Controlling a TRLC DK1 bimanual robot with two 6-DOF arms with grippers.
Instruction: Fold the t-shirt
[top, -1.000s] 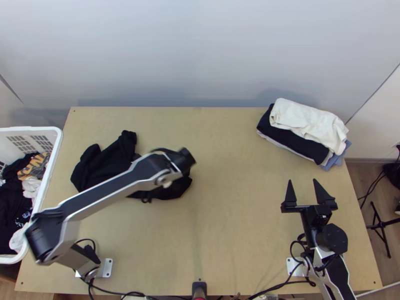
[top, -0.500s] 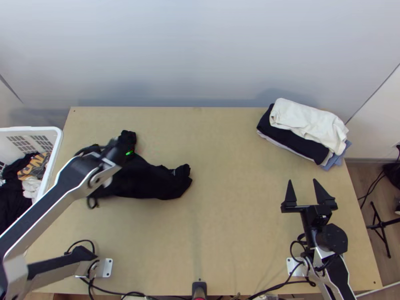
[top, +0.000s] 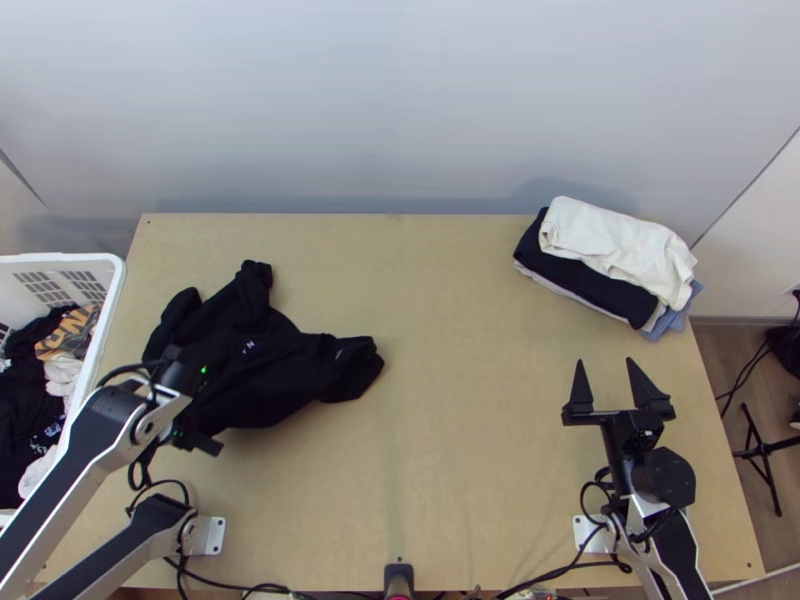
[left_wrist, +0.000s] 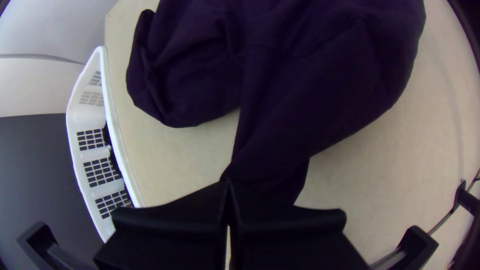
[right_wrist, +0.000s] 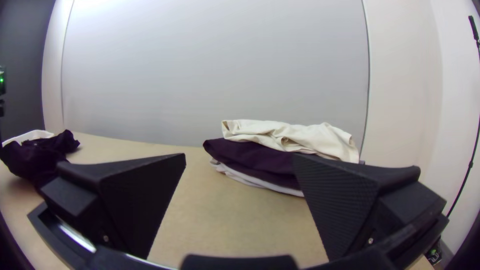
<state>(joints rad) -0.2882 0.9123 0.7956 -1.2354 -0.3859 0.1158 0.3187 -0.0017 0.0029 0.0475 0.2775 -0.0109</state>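
The black t-shirt (top: 265, 375) lies bunched on the left of the table, one part jutting toward the back and another to the right. At its near-left edge is my left gripper (top: 200, 440). In the left wrist view, my left gripper (left_wrist: 228, 182) has its fingers together on a narrow, gathered end of the t-shirt (left_wrist: 330, 85); which part of the garment this is, I cannot tell. My right gripper (top: 606, 366) stands open at the table's right, well apart from the shirt; in the right wrist view, nothing is between the fingers of my right gripper (right_wrist: 239, 159).
A stack of folded clothes, a white one (top: 610, 240) on top, sits at the back right. The white laundry basket (top: 112, 300) with clothes inside stands against the table's left side. Bare tabletop (top: 460, 400) stretches between the shirt and my right gripper.
My left arm has swung left and back toward its base from over the shirt. The shirt's near-left part has shifted toward the table's near edge with the gripper. The right arm kept still.
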